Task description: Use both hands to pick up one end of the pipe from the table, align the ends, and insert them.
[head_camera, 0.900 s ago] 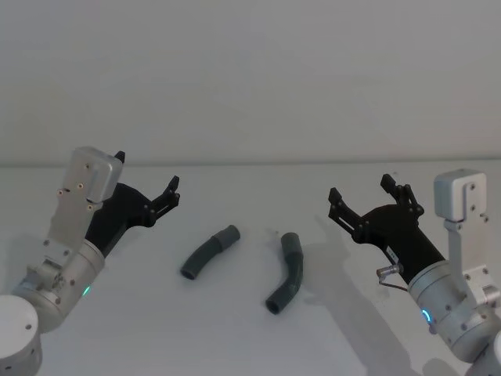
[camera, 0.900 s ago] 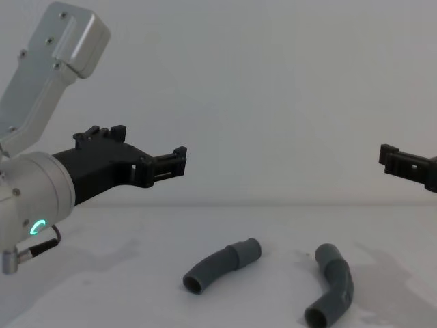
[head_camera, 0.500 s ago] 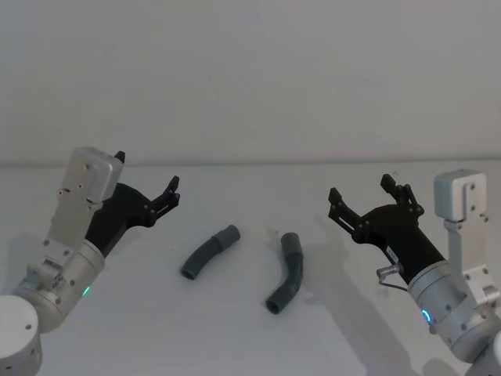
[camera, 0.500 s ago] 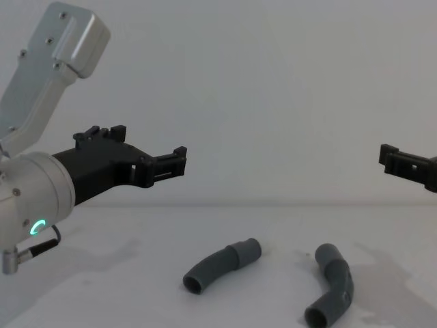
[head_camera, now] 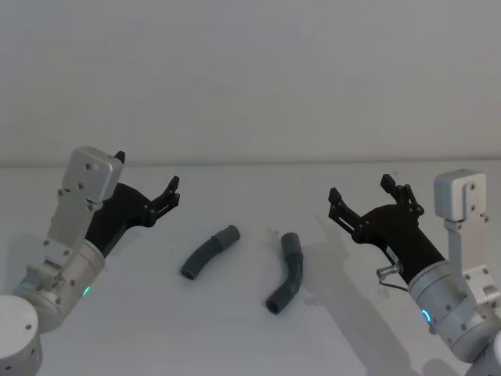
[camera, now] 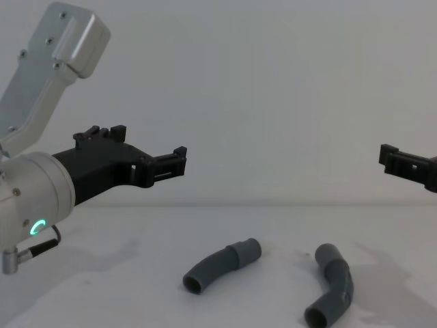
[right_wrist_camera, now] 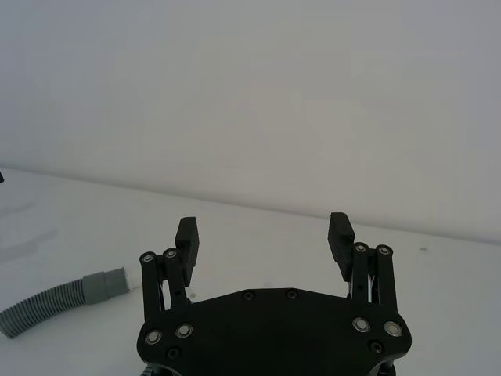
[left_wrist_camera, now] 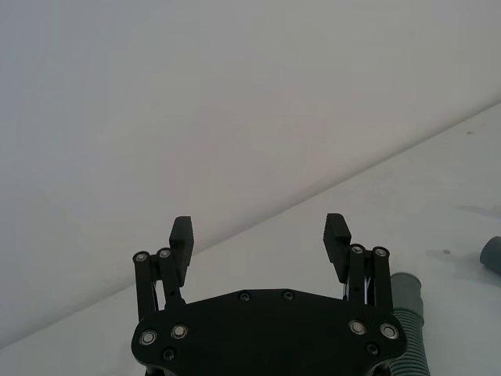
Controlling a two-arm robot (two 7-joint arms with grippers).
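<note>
Both spread, left claw (head_camera: 146, 172) and right claw (head_camera: 362, 188) flank ribbed pipe (head_camera: 208, 252) and elbow pipe (head_camera: 293, 270) on the table (head_camera: 235, 333).

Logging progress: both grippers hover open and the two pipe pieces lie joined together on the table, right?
Not joined. The head view shows the ribbed piece and the elbow piece lying apart on the table. The left gripper and right gripper do hover open.
</note>
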